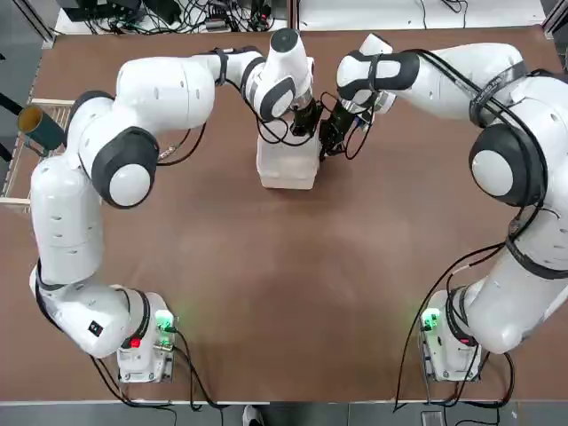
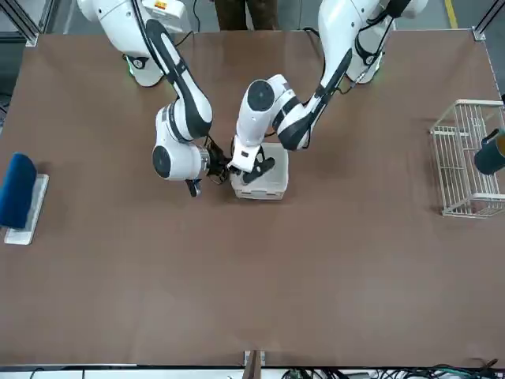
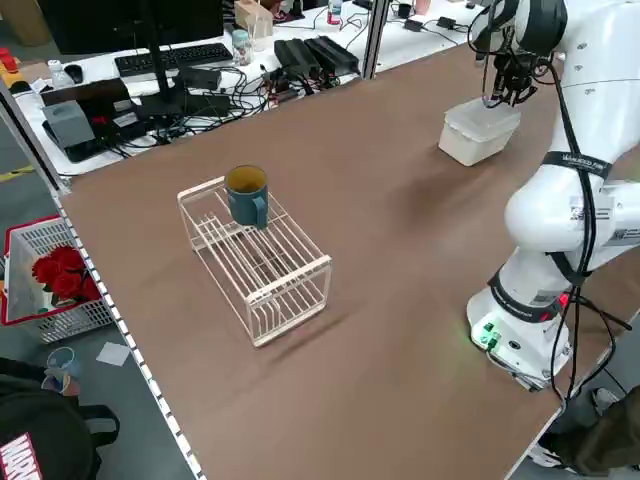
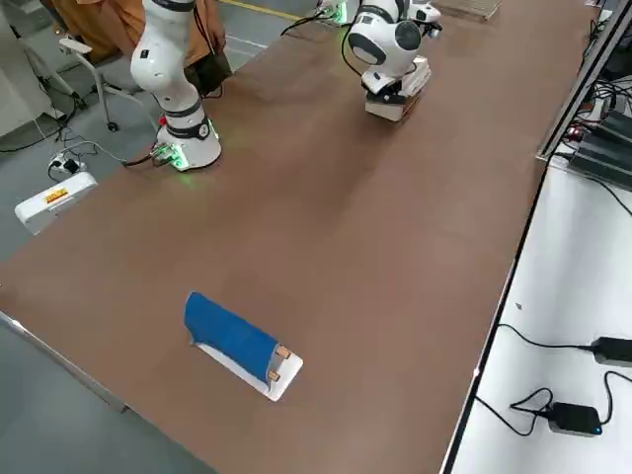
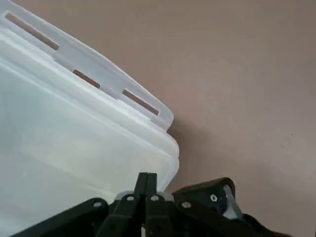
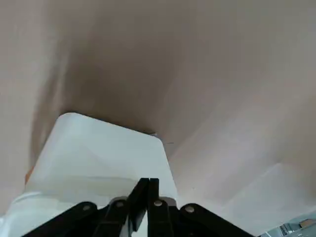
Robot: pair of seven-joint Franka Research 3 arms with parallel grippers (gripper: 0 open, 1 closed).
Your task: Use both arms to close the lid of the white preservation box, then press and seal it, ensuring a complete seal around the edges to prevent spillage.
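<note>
The white preservation box [image 1: 286,169] stands on the brown table past its middle, with the lid [image 5: 74,143] lying flat on top. A slotted latch flap [image 5: 94,81] juts from one lid edge. My left gripper [image 1: 307,122] is shut, its tips down on the lid near the box's far right corner. My right gripper [image 1: 332,135] is also shut, just right of the box at that same corner; its tips [image 6: 146,189] sit at the lid's rim. In the front view the left gripper [image 2: 254,169] is over the box [image 2: 268,183] and the right gripper [image 2: 215,167] is beside it.
A white wire rack [image 1: 25,155] holding a teal mug [image 1: 40,129] sits at the table's left edge. A blue item on a tray [image 2: 20,196] lies at the far right side. A person's legs [image 2: 245,12] show behind the arm bases.
</note>
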